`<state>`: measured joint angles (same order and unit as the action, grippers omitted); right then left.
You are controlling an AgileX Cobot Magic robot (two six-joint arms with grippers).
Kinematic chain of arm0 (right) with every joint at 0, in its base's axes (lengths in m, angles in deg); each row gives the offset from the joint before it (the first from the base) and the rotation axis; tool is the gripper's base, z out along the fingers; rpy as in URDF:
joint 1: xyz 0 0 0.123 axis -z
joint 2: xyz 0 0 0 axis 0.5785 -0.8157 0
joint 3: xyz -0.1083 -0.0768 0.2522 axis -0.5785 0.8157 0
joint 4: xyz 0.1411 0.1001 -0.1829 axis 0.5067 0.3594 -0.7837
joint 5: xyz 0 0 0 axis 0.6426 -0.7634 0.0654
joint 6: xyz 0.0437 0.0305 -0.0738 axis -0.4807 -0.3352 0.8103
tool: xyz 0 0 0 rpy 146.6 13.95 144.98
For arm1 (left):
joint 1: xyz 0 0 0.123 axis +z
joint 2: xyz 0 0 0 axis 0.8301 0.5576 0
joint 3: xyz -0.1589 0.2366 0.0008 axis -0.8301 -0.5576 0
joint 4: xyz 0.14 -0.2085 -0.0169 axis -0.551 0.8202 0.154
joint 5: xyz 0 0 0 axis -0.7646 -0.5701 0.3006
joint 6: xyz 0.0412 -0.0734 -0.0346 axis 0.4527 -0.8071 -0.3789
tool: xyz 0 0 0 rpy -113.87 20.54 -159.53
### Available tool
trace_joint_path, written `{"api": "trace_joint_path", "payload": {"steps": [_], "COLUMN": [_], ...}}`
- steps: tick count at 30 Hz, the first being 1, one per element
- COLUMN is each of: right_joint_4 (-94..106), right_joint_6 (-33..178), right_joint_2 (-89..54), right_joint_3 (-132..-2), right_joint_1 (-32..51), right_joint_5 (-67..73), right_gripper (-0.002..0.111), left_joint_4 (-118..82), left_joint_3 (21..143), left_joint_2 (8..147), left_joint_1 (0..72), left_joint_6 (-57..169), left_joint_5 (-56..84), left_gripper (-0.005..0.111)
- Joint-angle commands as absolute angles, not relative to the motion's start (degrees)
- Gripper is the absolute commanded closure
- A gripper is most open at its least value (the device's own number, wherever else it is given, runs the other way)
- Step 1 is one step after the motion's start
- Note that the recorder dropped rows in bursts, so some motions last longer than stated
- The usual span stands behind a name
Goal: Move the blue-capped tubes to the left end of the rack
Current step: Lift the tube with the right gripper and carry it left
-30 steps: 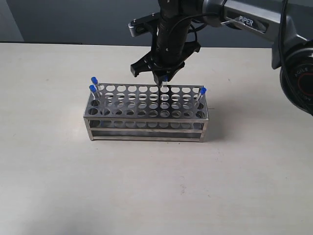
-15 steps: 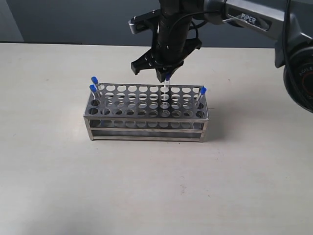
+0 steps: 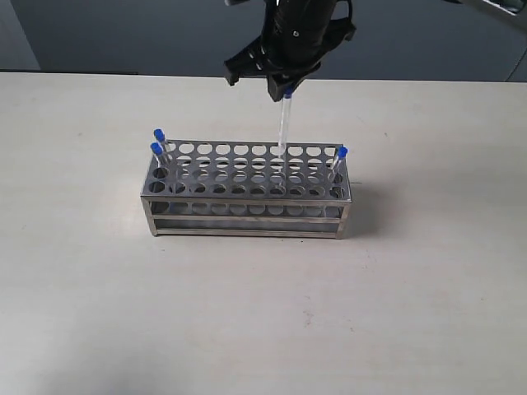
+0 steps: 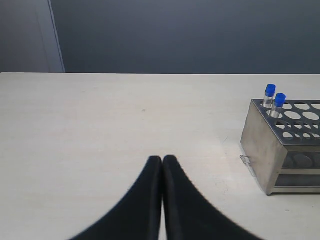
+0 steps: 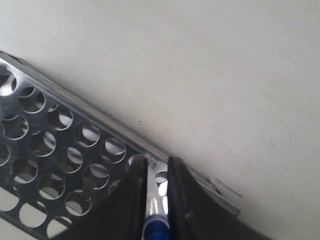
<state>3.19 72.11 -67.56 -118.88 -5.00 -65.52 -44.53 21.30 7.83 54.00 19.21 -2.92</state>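
The steel rack [image 3: 247, 191] stands mid-table. Two blue-capped tubes [image 3: 157, 145] sit in holes at its left end, also seen as two blue-capped tubes [image 4: 274, 102] on the rack [image 4: 282, 145] in the left wrist view. A third tube [image 3: 339, 161] stands at the right end. My right gripper [image 3: 284, 89] is shut on the fourth tube [image 3: 283, 127], which hangs above the rack's back row, its bottom tip near a hole. In the right wrist view that tube [image 5: 154, 210] sits between the fingers [image 5: 132, 200] over the rack [image 5: 60, 150]. My left gripper [image 4: 162, 160] is shut and empty, away from the rack's left end.
The rack stands on a pale tabletop [image 3: 90, 280] with a dark wall behind the table's far edge. Many rack holes [image 3: 222, 169] between the tubes hold nothing.
My right gripper has risen, drawing the held tube up out of its hole in the rack's back row. The other three tubes and the rack have not moved.
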Motion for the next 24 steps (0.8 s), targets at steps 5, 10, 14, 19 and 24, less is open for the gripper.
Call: {"api": "trace_joint_path", "payload": {"steps": [5,10,14,19,24], "right_joint_4": [3.0,3.6,8.1,10.6,10.9], "right_joint_6": [75.5,78.1,81.9,84.7,85.5], "right_joint_2": [-63.8,-63.9,-64.0,-64.3,-66.9], "right_joint_3": [-119.0,-119.0,-119.0,-119.2,-123.4], "right_joint_1": [-9.4,-13.1,-15.3,-17.7,-18.4], "right_joint_5": [-65.8,-64.1,-62.3,-59.0,-59.9], "right_gripper": [0.109,0.109,0.109,0.109,0.109], "left_joint_4": [-44.3,-44.4,-44.4,-44.4,-44.4], "left_joint_3": [21.5,21.5,21.5,21.5,21.5], "left_joint_2": [7.6,7.6,7.6,7.6,7.6], "left_joint_1": [53.7,53.7,53.7,53.7,53.7], "left_joint_6": [19.2,19.2,19.2,19.2,19.2], "left_joint_5": [-2.5,-2.5,-2.5,-2.5,-2.5], "left_gripper": [0.106,0.106,0.106,0.106,0.106]}}
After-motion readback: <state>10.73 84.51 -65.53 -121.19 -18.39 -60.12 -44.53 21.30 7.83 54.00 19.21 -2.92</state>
